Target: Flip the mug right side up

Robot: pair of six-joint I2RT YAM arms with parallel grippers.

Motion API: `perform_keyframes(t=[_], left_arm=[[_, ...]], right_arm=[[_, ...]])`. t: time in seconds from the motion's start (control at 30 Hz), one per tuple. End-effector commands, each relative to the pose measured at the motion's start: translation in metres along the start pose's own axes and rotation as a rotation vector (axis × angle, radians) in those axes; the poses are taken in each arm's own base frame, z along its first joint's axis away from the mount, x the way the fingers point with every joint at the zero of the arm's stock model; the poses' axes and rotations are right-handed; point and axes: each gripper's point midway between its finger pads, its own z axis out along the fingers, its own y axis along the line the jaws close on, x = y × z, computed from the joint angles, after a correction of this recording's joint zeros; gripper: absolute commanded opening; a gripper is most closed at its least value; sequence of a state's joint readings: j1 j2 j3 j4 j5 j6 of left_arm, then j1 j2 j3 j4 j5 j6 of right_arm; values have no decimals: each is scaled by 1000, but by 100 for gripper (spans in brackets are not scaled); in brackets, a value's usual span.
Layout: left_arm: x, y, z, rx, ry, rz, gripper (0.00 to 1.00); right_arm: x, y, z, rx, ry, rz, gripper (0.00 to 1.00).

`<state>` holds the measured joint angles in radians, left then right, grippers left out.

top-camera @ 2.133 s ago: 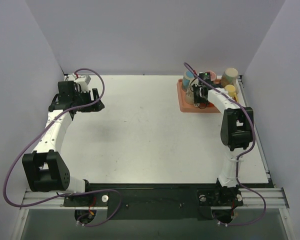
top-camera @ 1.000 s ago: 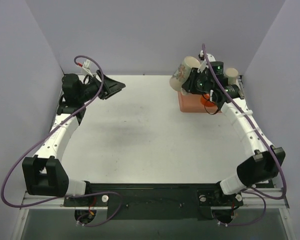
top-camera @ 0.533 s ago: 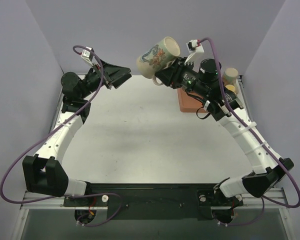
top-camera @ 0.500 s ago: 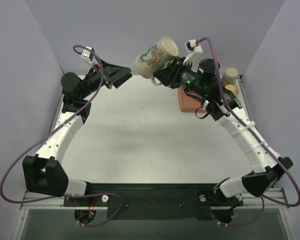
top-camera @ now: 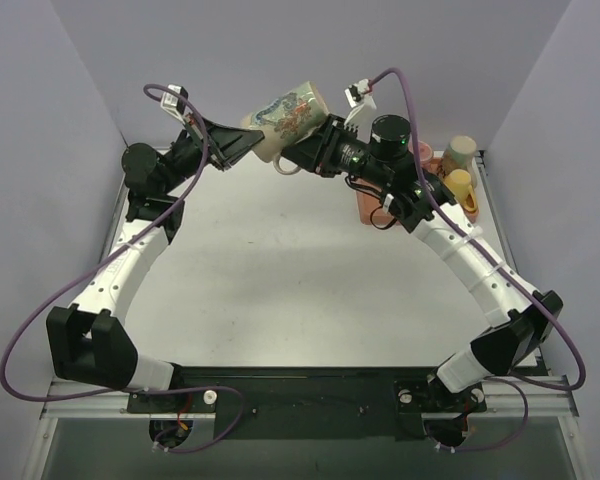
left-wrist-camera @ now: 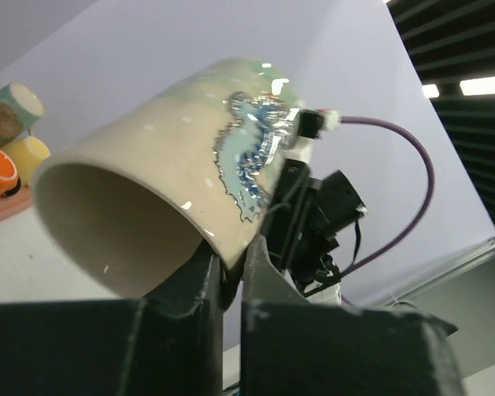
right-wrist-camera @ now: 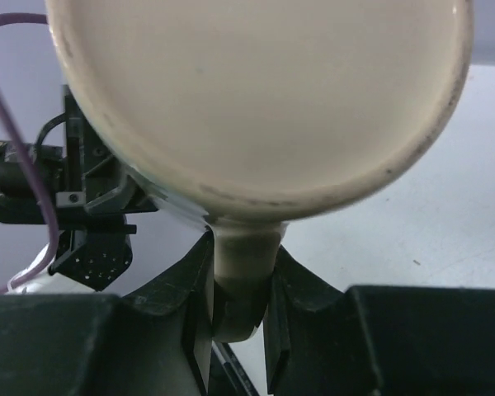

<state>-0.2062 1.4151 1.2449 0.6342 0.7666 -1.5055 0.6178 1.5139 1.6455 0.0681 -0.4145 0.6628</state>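
Observation:
The mug (top-camera: 285,112), cream with a blue-green dragon pattern, hangs on its side high above the table's back edge, its mouth turned toward the left arm. My left gripper (top-camera: 248,143) is shut on the mug's rim; in the left wrist view the wall of the mug (left-wrist-camera: 165,181) sits pinched inside the gripper (left-wrist-camera: 229,252). My right gripper (top-camera: 298,157) is shut on the mug's handle. In the right wrist view the handle (right-wrist-camera: 246,264) is clamped inside the gripper (right-wrist-camera: 241,247), and the mug's base (right-wrist-camera: 256,91) fills the top.
An orange tray (top-camera: 368,206) sits at the back right of the white table, with a beige cup (top-camera: 460,152) and a yellow cup (top-camera: 460,183) in it. The purple walls stand close behind both raised arms.
The right arm has carried the mug left and up to the left gripper. The left gripper, open half a second ago, has shut on the rim.

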Motion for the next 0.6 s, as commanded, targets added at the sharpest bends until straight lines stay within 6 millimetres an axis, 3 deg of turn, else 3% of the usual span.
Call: perform_keyframes(t=[0.0, 0.07, 0.13, 0.17, 0.2, 0.23, 0.27, 0.3, 0.33, 0.47, 0.57], left_arm=[[-9, -7, 2, -18, -42, 15, 0], [-11, 21, -6, -119, -64, -23, 0], [-13, 59, -20, -268, -102, -46, 0], [-8, 85, -33, -378, -106, -75, 0], [-18, 102, -45, -448, -155, -78, 0], [-17, 128, -64, -564, -153, -69, 0], [-23, 142, -75, -632, -174, -26, 0], [-24, 168, -99, -779, -173, 34, 0], [-26, 179, -111, -854, -112, 171, 0], [-33, 227, -173, -1187, 158, 551, 0], [-32, 257, -237, -1484, 439, 645, 0]], right_arm=[[-33, 45, 3, -182, -118, -30, 0], [-20, 29, 9, -143, -90, -24, 0], [2, -5, 14, -46, -43, -13, 0], [10, -24, 15, 15, -23, -4, 14], [27, -52, 14, 109, 20, 4, 48], [32, -70, 10, 164, 35, 7, 59], [46, -92, 4, 244, 74, 11, 74], [51, -106, -1, 291, 86, 6, 80], [61, -129, -14, 378, 118, -11, 89], [73, -176, -56, 587, 179, -134, 92], [77, -200, -81, 684, 218, -179, 93]])
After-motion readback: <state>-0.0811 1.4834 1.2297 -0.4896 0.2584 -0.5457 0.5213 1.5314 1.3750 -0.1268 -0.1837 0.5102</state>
